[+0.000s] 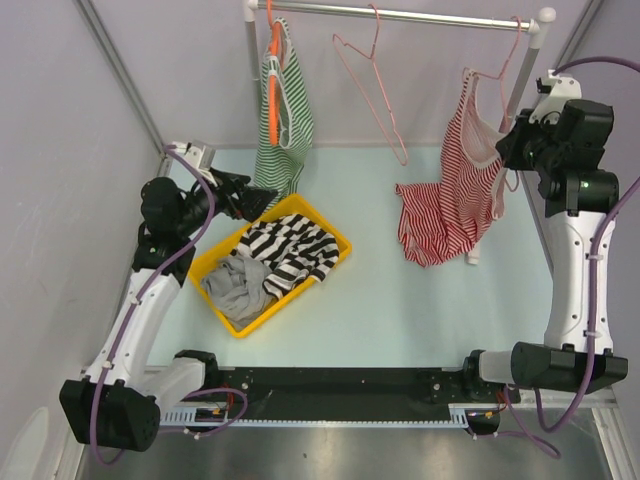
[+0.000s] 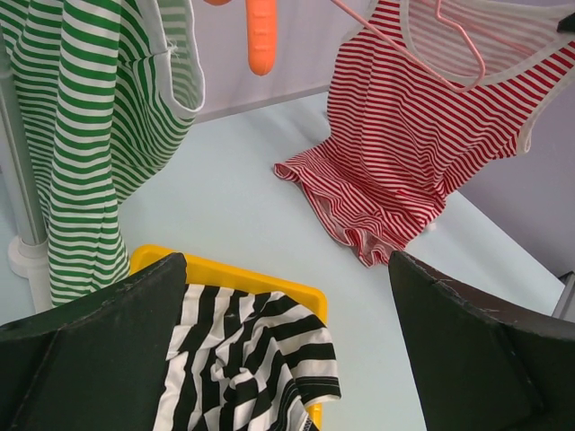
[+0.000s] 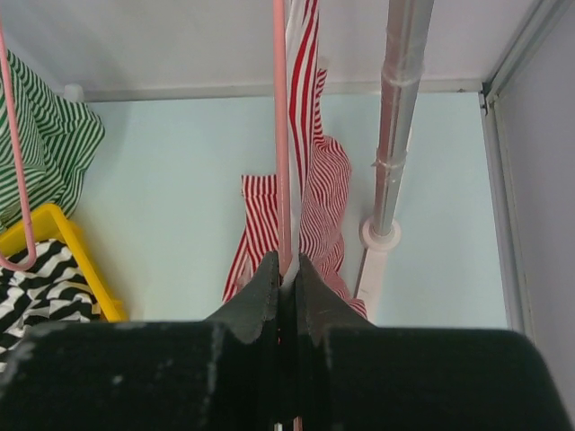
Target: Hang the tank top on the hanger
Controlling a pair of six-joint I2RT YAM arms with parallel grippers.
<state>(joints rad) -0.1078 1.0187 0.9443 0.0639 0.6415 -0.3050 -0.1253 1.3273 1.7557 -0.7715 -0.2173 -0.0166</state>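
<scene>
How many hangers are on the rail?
3: thick orange hanger at left, inside the green-striped top; empty thin pink wire hanger at centre; second pink wire hanger at right, in the red-striped tank top.

Legible text, labels, brands, numbers, signs: none that I can make out. I check the tank top (image 1: 455,200), the hanger (image 3: 281,135), the yellow bin (image 2: 252,272) and the table (image 1: 400,310) from my three views; nothing on them reads.
</scene>
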